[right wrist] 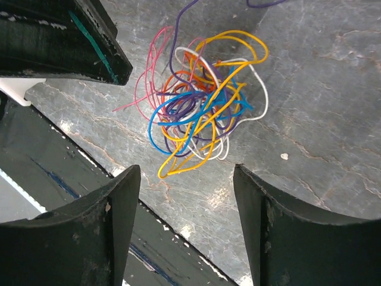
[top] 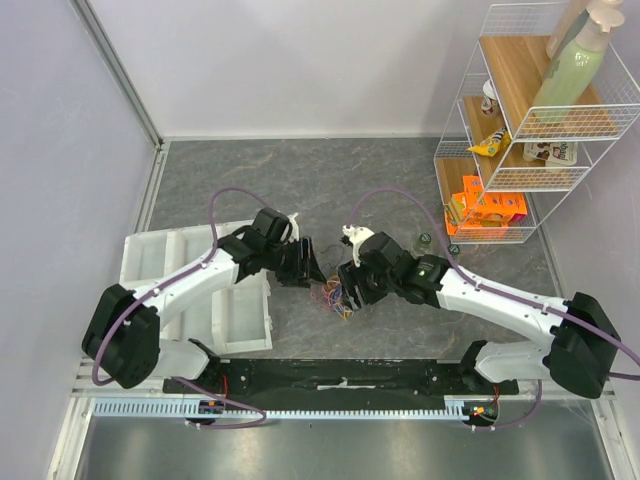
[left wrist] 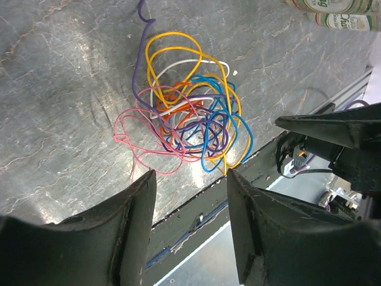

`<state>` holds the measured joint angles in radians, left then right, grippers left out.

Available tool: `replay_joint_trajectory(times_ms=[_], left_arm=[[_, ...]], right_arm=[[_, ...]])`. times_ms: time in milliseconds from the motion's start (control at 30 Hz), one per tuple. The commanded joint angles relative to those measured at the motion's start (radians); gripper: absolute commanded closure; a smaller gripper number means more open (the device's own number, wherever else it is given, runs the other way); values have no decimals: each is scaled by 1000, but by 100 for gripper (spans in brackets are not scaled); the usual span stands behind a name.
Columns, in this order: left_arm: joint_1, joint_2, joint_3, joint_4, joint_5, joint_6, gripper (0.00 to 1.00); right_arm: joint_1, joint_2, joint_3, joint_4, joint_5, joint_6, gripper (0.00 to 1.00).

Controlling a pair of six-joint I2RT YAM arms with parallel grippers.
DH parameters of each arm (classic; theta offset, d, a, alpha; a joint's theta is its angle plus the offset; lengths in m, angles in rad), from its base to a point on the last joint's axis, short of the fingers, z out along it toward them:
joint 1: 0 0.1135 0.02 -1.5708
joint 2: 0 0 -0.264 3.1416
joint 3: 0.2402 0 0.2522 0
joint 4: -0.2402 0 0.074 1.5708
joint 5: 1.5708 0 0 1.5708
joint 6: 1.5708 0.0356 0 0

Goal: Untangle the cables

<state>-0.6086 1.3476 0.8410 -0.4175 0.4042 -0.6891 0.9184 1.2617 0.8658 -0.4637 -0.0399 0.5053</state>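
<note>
Cables (top: 334, 298): lying in one tangled bunch on table (top: 400, 170), between both grippers. Left gripper (left wrist: 190, 179): hovering above, jaws spread. Right gripper (right wrist: 186, 173): hovering above, jaws spread.

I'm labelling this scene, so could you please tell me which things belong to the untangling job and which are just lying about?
Job in hand:
- cables, tangled on the table
- left claw, open
- right claw, open

Just lying about:
- white tray
- wire shelf
- green bottle
- orange box
</note>
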Motion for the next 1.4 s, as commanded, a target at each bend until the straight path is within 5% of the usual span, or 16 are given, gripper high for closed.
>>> replay_joint_trajectory(times_ms=[0, 400, 667, 767, 867, 1100, 1367], left_arm=[[-2, -11, -20, 43, 59, -33, 41], [-3, 85, -45, 183, 88, -115, 65], [-6, 110, -72, 229, 84, -153, 67], [-8, 108, -63, 223, 79, -148, 78], [-13, 96, -33, 152, 42, -132, 98], [-16, -8, -31, 27, -16, -116, 98], [-13, -226, 151, -154, -270, 3, 98]], right_arm=[[11, -1, -39, 137, -8, 12, 28], [13, 79, -45, 186, 3, -57, 30], [13, 111, -45, 209, 29, -70, 30], [13, 142, -30, 215, 34, -73, 31], [13, 176, -10, 215, 34, -79, 38], [13, 163, -13, 209, 144, -74, 80], [13, 82, -63, 143, 221, -65, 92]])
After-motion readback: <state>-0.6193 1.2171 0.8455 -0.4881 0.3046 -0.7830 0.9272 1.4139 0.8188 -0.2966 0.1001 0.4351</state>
